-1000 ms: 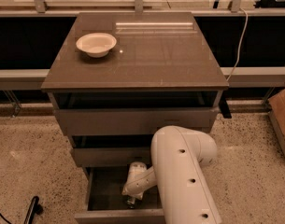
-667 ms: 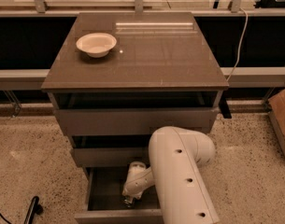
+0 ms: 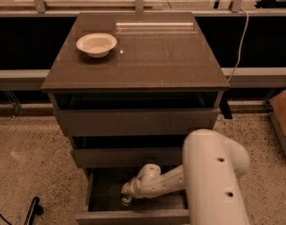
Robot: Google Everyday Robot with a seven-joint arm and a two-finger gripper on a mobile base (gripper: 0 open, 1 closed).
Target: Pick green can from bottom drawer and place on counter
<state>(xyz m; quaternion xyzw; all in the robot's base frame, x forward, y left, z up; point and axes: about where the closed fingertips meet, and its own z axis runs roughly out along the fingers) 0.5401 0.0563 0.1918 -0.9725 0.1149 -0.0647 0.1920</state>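
Note:
The bottom drawer (image 3: 104, 191) is pulled open at the foot of the cabinet and shows a dark, shallow inside. My gripper (image 3: 126, 199) is reaching down into it from the right, at the end of a white wrist (image 3: 149, 179), low over the drawer floor near the middle. The green can is not plainly visible. The gripper's end covers the spot, and only a small dark shape with a pale glint shows there. The counter (image 3: 152, 62) is the glossy brown top of the cabinet, well above the gripper.
A white bowl (image 3: 96, 44) sits on the counter's back left. The top drawer (image 3: 133, 122) and middle drawer (image 3: 126, 156) stand slightly open above the gripper. My thick white arm link (image 3: 215, 182) fills the lower right. A cardboard box (image 3: 283, 118) stands on the floor at right.
The thick arm link has shifted to the right, and the wrist now stretches further left into the bottom drawer. The bowl and drawers have not moved.

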